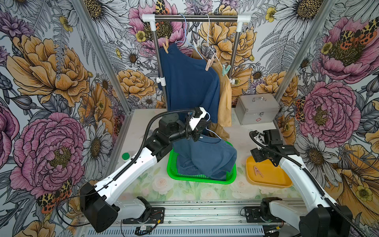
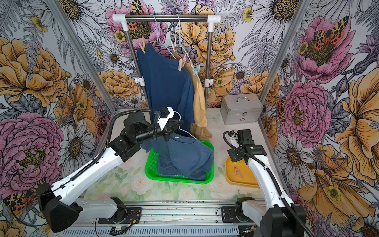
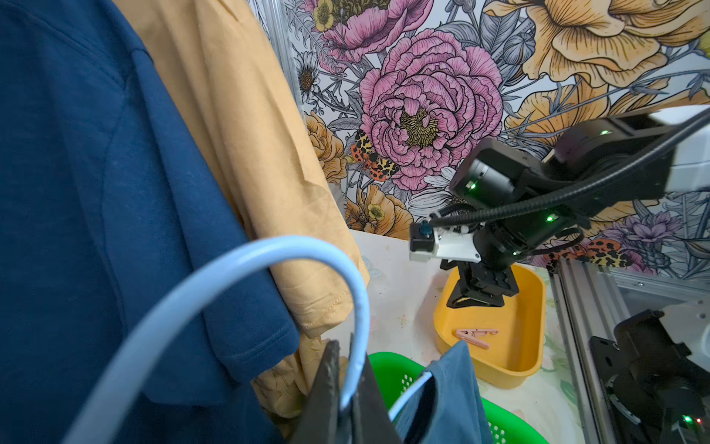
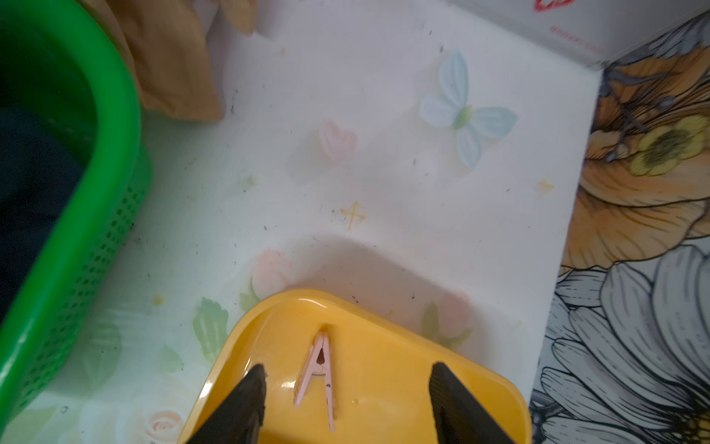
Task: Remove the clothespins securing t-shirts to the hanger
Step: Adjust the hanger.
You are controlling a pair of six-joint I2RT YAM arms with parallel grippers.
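Pale pink clothespin [image 4: 318,380] lies flat in the yellow tray [image 4: 403,357] beneath the spread right gripper [image 4: 347,369]; left gripper [image 3: 344,365] pinches a light-blue hanger [image 3: 238,257].

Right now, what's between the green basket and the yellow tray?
Just bare flowery table separates the green basket and the yellow tray; the right wrist view shows it.
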